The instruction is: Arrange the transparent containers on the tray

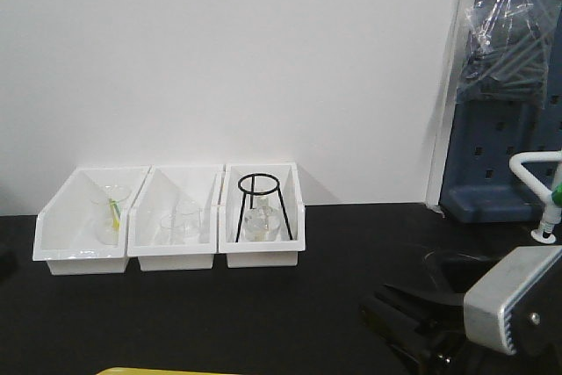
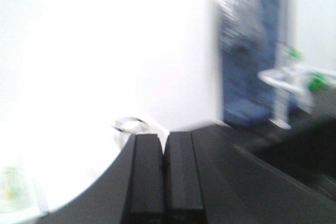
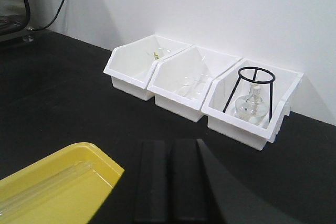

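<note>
- Black matte surface [image 1: 176,322] runs up to a white wall, and three white plastic open-front bins [image 1: 171,217] sit side by side along its far edge, touching one another.
- First bin, nearest the far-left corner: a small clear glass beaker [image 1: 110,208] with something yellow-green inside.
- Middle bin: more clear glassware [image 1: 182,221], the shapes too faint to name.
- Third bin: a black wire tripod stand [image 3: 251,90] standing upright over a round clear glass flask [image 3: 249,107].
- Down at the near edge of the surface, a yellow plastic tray [image 3: 58,182] shows one corner in the right wrist view.
- Inside that tray, narrow clear glass tubes [image 3: 50,183] lie flat along the tray floor, close together; how many, I can't make out.
- Right pincer [image 3: 169,179] hangs just beside the tray's corner, its two black fingers pressed together, nothing between them.
- Left pincer [image 2: 164,174] in its own blurred view: black fingers also pressed flat together, empty, pointing toward the wall.
- Far right, a blue perforated panel [image 1: 505,147] with a clear plastic bag [image 1: 500,32] hanging on it, and a white tap with green fittings [image 1: 546,191] in front.
</note>
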Robot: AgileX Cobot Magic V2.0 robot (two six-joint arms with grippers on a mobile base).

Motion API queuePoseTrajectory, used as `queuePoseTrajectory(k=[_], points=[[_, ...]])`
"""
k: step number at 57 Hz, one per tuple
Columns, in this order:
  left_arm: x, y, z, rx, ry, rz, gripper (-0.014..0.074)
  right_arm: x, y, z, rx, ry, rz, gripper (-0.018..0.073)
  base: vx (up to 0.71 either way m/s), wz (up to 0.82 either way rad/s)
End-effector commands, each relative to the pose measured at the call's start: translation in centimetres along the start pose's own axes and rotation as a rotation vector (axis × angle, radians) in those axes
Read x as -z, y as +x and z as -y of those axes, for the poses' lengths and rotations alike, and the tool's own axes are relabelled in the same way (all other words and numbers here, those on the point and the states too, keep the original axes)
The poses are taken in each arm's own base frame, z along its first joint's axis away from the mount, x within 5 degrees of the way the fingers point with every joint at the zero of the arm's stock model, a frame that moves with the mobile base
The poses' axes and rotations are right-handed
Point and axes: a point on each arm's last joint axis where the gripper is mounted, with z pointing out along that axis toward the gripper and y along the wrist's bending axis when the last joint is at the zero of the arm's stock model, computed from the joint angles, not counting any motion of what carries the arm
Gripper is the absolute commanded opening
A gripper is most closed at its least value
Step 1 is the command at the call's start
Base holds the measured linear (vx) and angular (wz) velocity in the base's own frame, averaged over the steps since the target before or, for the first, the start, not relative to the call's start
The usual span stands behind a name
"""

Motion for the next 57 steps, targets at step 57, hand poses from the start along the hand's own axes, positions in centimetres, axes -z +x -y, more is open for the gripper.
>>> queuePoseTrajectory(k=[57], points=[[4.1,-1.2,-1.5,-0.081,-0.313,-0.067,-0.0001,0.5,-2.0,0.0,0.013,-0.004,0.131,-0.0013,0.0,0.0]])
